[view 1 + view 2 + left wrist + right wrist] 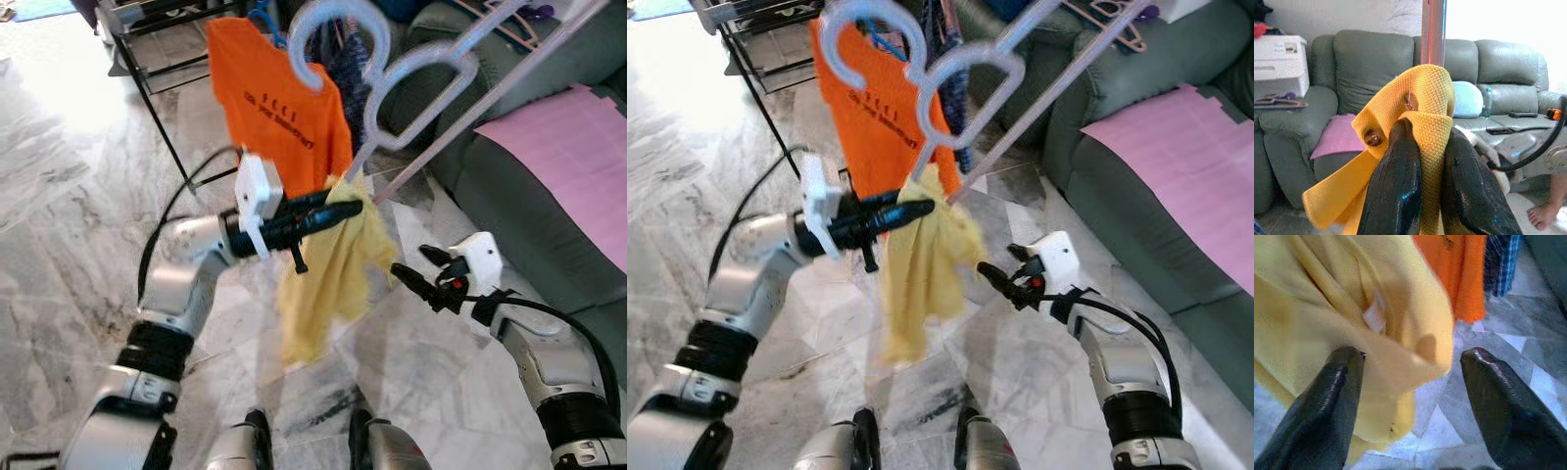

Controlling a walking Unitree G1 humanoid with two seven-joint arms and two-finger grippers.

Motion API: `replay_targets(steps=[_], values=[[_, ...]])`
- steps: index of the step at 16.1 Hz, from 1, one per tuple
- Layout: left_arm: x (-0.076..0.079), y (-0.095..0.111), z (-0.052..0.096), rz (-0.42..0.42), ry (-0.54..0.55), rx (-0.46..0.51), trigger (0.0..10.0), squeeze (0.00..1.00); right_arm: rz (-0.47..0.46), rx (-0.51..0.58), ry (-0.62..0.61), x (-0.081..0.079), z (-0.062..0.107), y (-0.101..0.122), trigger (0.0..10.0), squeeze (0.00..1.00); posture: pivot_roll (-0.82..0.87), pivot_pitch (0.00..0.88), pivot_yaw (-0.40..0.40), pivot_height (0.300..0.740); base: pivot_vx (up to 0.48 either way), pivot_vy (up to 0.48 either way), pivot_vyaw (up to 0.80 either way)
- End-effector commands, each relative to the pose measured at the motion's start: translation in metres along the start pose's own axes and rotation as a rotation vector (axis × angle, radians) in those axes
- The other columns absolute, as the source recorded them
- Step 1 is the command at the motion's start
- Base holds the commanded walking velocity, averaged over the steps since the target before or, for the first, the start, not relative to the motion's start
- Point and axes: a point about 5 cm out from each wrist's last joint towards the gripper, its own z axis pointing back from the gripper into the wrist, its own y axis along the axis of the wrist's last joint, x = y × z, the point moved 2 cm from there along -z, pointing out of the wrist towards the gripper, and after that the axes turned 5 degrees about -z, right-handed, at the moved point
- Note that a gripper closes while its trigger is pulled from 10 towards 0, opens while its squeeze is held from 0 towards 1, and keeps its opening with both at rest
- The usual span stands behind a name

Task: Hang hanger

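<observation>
Fingers of the left gripper (338, 208) were clamped together on the collar of a yellow shirt (328, 279), right where the garment met the pale lilac hanger (392, 83). In the left wrist view the knit fabric was folded between the two black fingertips (1396, 181), with a small button showing just beside them. The right gripper (416, 281) hovered just beside the shirt, on the sofa side, its fingers (1332, 396) spread apart with the yellow cloth hanging between and in front of them but not pinched.

By my reading, the job was about half done. The shirt appeared to have only one end of the hanger in it and was lifted clear of the marble floor (69, 196), and the hanger's large hook pointed sideways to the left above the shirt, close to the camera. That hook did not yet rest on anything I could see, so getting the rest of the hanger into the shirt, carrying it to a rail and hooking it on were left.

Behind the yellow shirt hung an orange T-shirt (284, 108) with dark print, and just beside that a blue checked garment (343, 59), both apparently on a clothes rack whose rail I could not make out. A black wire frame (157, 78) stood beyond the orange T-shirt. A grey-green sofa (549, 215) with a pink cloth (568, 157) on it lay well apart from the shirt, past the right gripper. The hung clothes crowded the likely landing spot for the hook.
</observation>
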Motion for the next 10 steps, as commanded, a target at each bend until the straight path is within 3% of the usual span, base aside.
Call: replay_targets(steps=[1, 7, 10], values=[[-0.002, 0.017, -0.004, -0.038, -0.033, 0.047, 10.0, 0.0, -0.03, 0.015, -0.025, 0.004, 0.005, -0.004, 10.0, 1.0, -0.12, 0.248, 0.026, 0.74, 0.0, 0.0, 0.0], [-0.016, 0.025, 0.003, -0.047, -0.008, 0.03, 10.0, 0.0, -0.276, 0.184, 0.058, 0.004, 0.03, 0.017, 10.0, 1.0, -0.12, 0.258, 0.034, 0.74, 0.0, 0.0, 0.0], [-0.018, 0.03, 0.0, -0.05, -0.01, 0.044, 10.0, 0.0, -0.392, 0.225, -0.043, 0.018, 0.039, 0.014, 10.0, 1.0, -0.13, 0.259, 0.038, 0.74, 0.0, 0.0, 0.0]])
